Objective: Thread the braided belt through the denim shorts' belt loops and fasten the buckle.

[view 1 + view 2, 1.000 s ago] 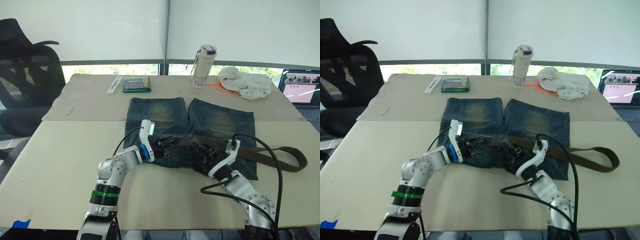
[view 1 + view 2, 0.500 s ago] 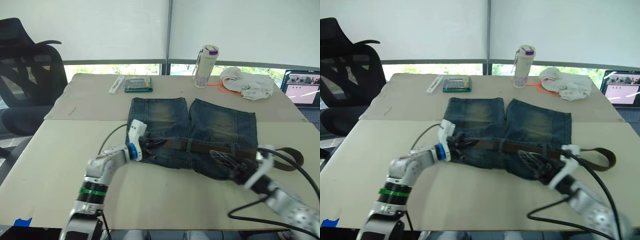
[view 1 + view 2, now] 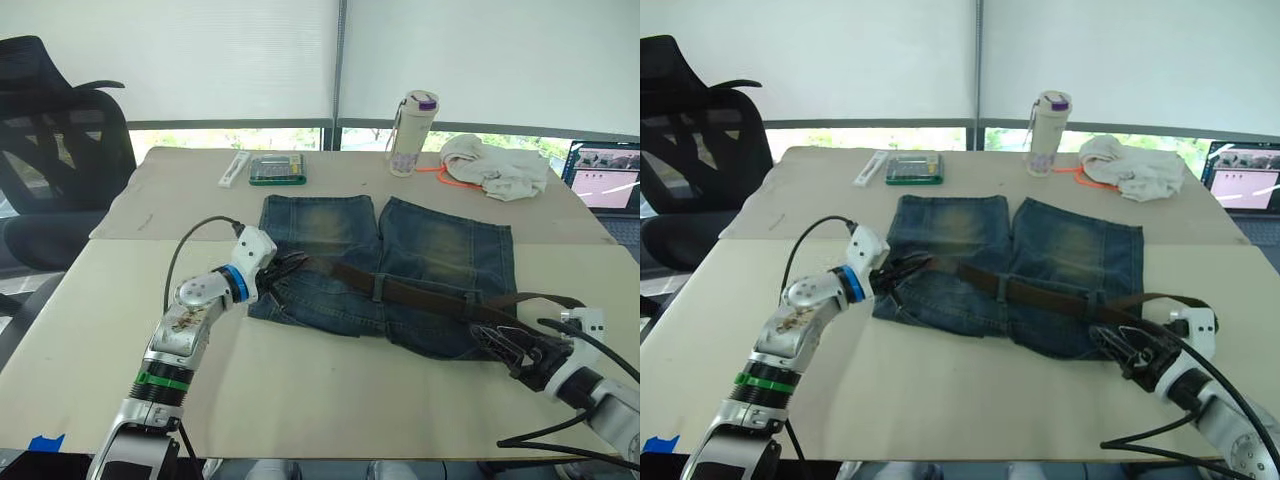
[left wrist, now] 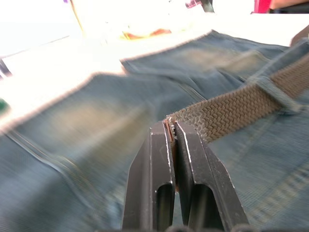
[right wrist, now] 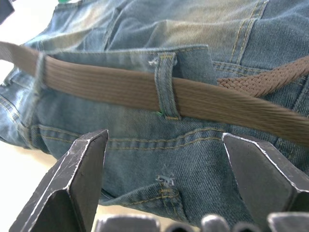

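The denim shorts [image 3: 385, 262] lie flat mid-table, waistband toward me. The braided belt [image 3: 420, 297] runs across the waistband, under a belt loop [image 5: 166, 87], and its far part curls back off the shorts' right side [image 3: 560, 300]. My left gripper [image 3: 285, 267] is at the waistband's left end, shut on the belt's end [image 4: 168, 129]. My right gripper [image 3: 503, 345] stands open at the waistband's right corner, its fingers [image 5: 79, 174] spread wide with nothing between them. The buckle is hidden.
Along the far edge stand a bottle [image 3: 411, 130], an off-white cloth bundle [image 3: 495, 165] with an orange cord, a green box [image 3: 275, 170] and a white bar [image 3: 233, 168]. A laptop [image 3: 603, 175] sits far right, a black chair [image 3: 50, 150] at left.
My right gripper has opened, let go at the waistband's middle and drawn back to its right corner. My left gripper has pulled the belt's end leftward along the waistband.
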